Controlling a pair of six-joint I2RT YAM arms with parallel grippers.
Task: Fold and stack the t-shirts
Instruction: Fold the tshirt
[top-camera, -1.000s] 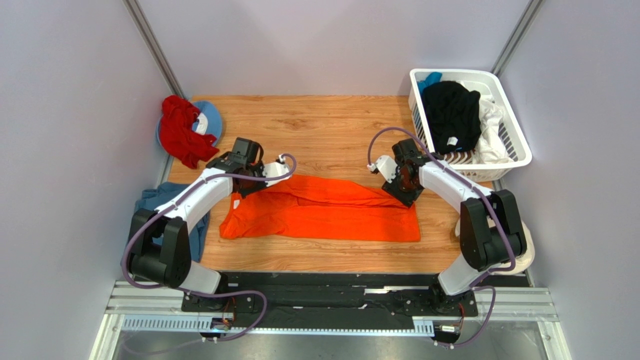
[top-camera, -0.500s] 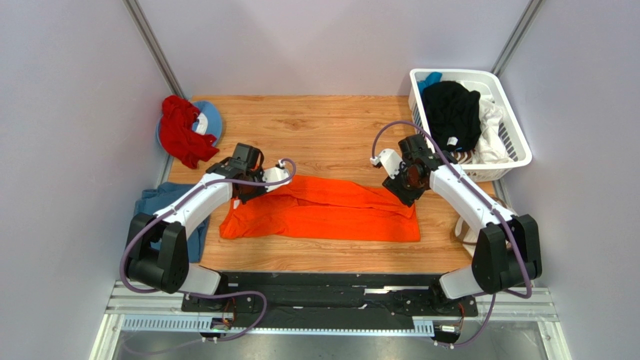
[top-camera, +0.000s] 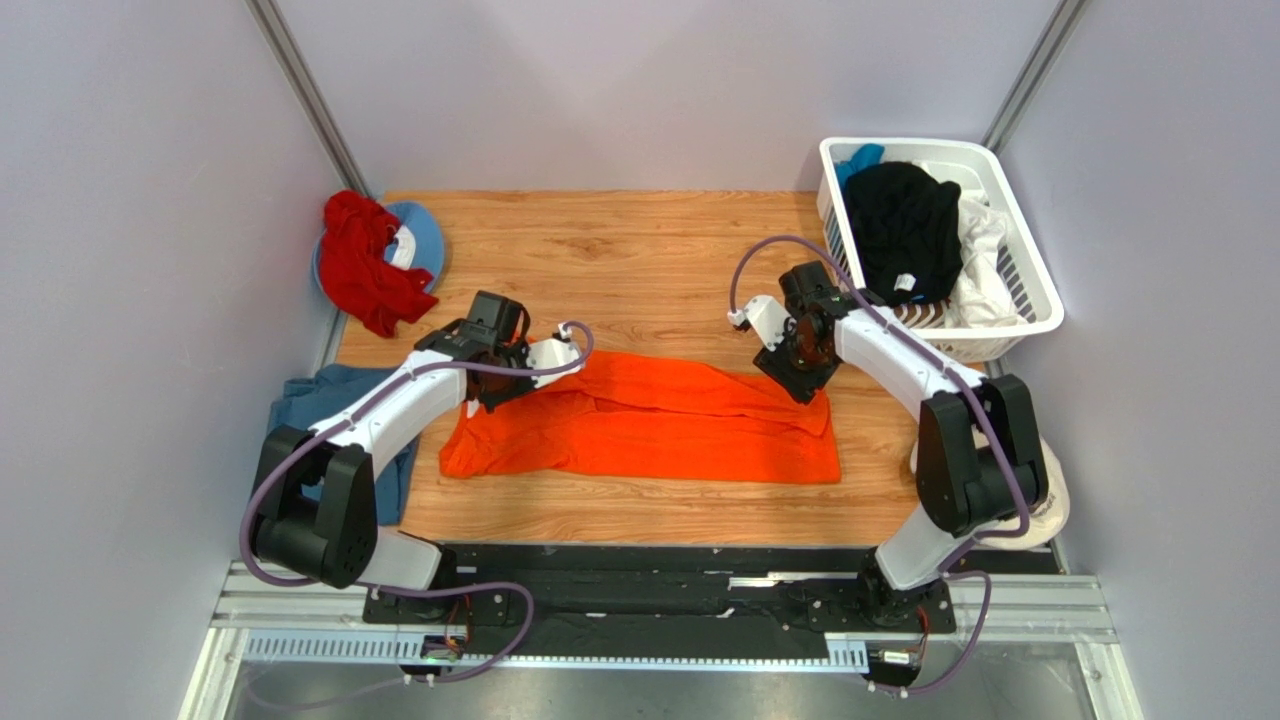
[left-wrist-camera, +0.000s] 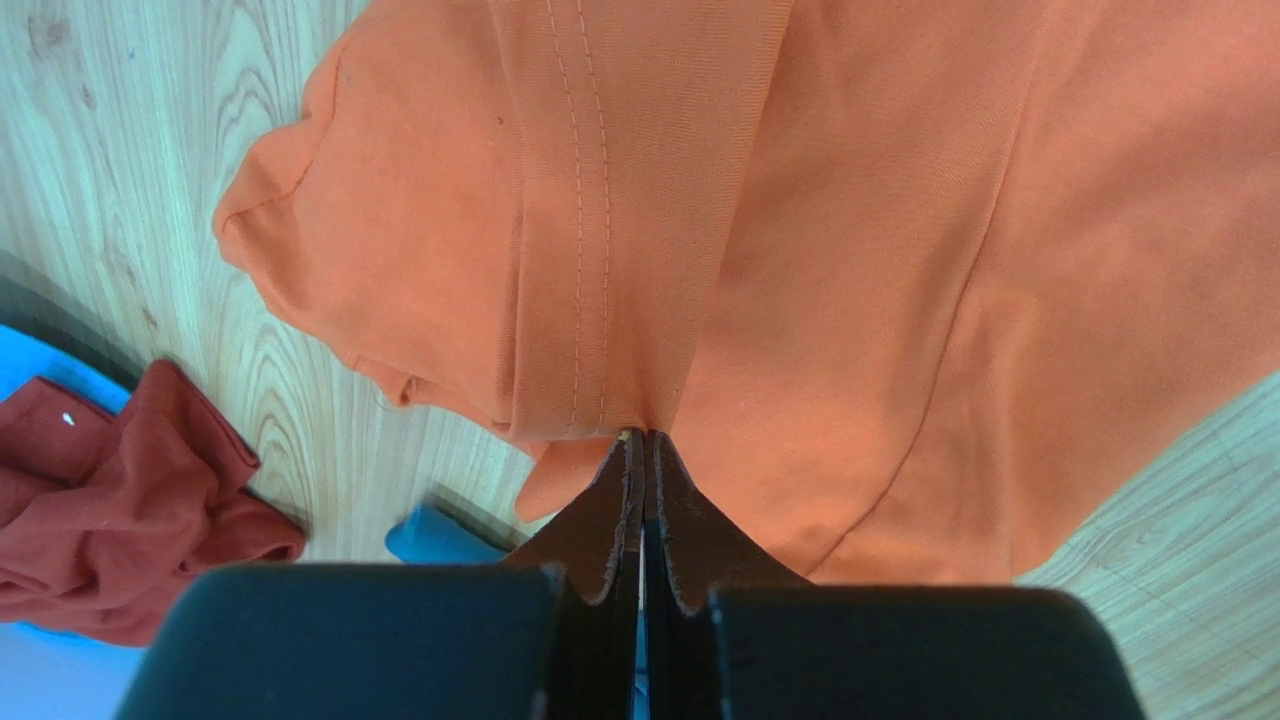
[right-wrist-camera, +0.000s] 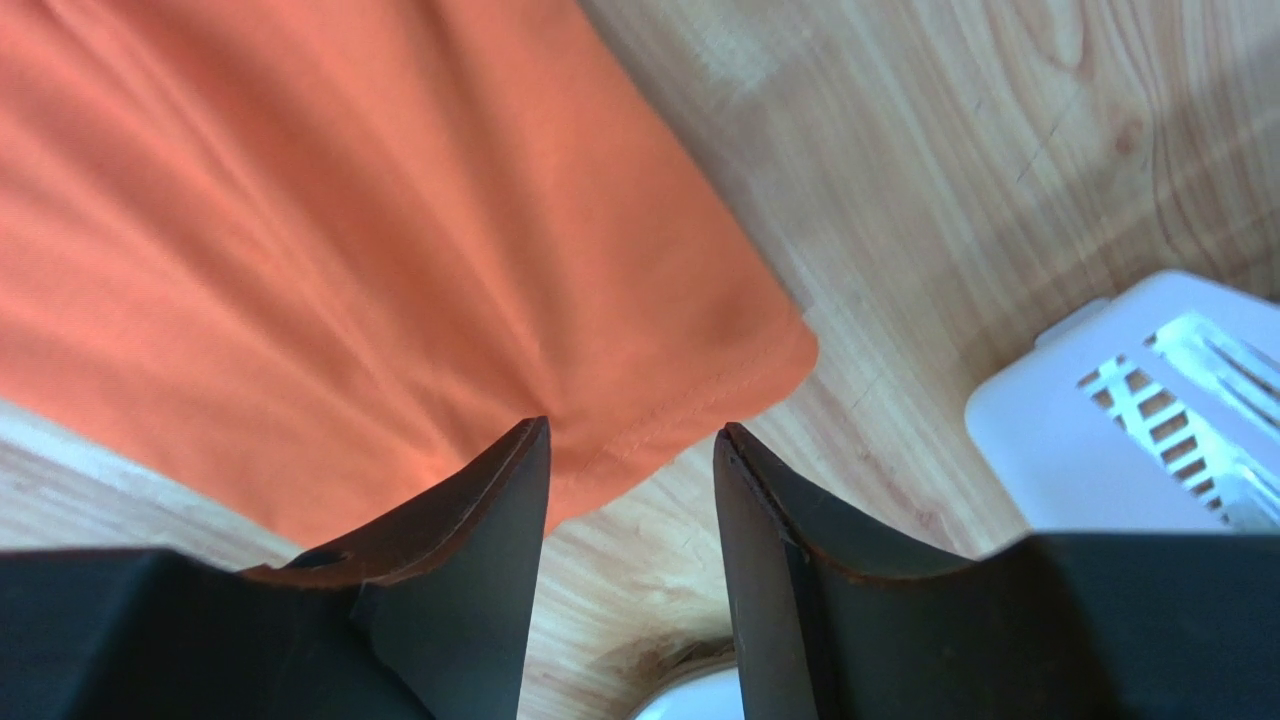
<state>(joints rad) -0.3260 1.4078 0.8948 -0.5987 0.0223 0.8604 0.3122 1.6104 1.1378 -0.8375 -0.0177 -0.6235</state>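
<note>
L claw (left-wrist-camera: 643, 438) is pinched tight on a stitched hem fold of the bright orange soft cloth t-shirt (top-camera: 646, 420). The rest of the shirt lies flat ahead of it on the light wooden counter (top-camera: 646, 255), reaching across to the R claw (right-wrist-camera: 631, 432). R claw stands partway apart, low over the shirt's corner, cloth edge betw. its tips, not clamped. Just beyond R claw: white slatted plastic basket (top-camera: 1037, 308) w/ a black t-shirt (top-camera: 902, 225) & a white t-shirt (top-camera: 984, 248) inside. Behind L claw, off to one side: crumpled dark red cloth (top-camera: 361, 270). A dusty blue t-shirt (top-camera: 308, 402) lies well back from L claw, by that arm's elbow.
</note>
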